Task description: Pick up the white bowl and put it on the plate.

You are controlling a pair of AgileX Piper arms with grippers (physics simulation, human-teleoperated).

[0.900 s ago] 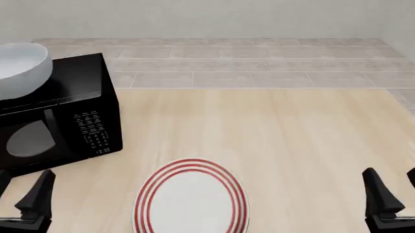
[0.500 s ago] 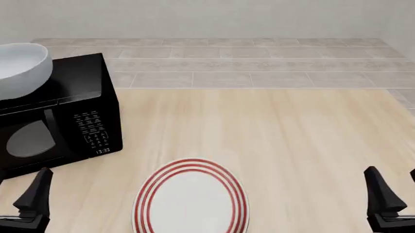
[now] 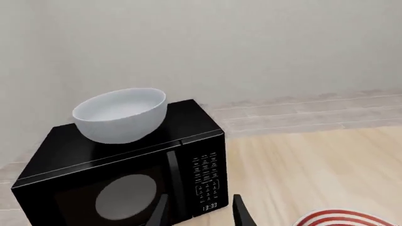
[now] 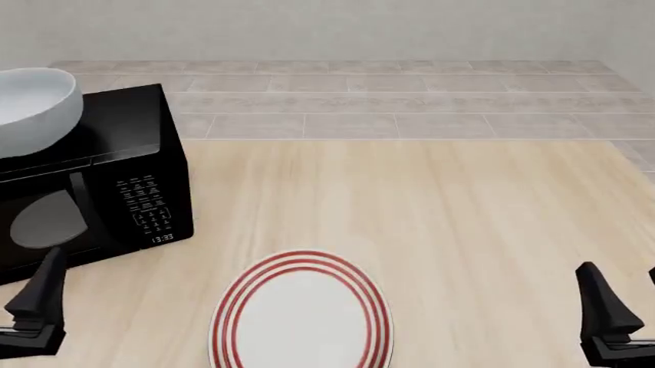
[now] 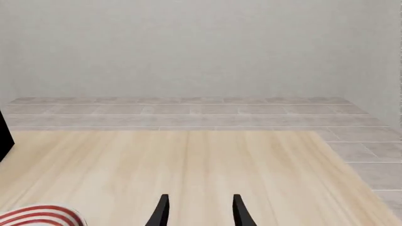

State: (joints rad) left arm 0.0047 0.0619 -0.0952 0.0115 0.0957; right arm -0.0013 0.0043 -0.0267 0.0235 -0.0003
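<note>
Both tools are seen low at the near edge of the table [image 4: 461, 215], each with fingers parted and nothing held. Left tool [image 3: 199, 213] is pointed at the black microwave [image 3: 125, 179], on whose top the white bowl [image 3: 120, 115] rests upright, above and beyond the tool. Right tool [image 5: 199, 211] is well apart. Between them the plate [image 4: 302, 314] lies flat.
</note>
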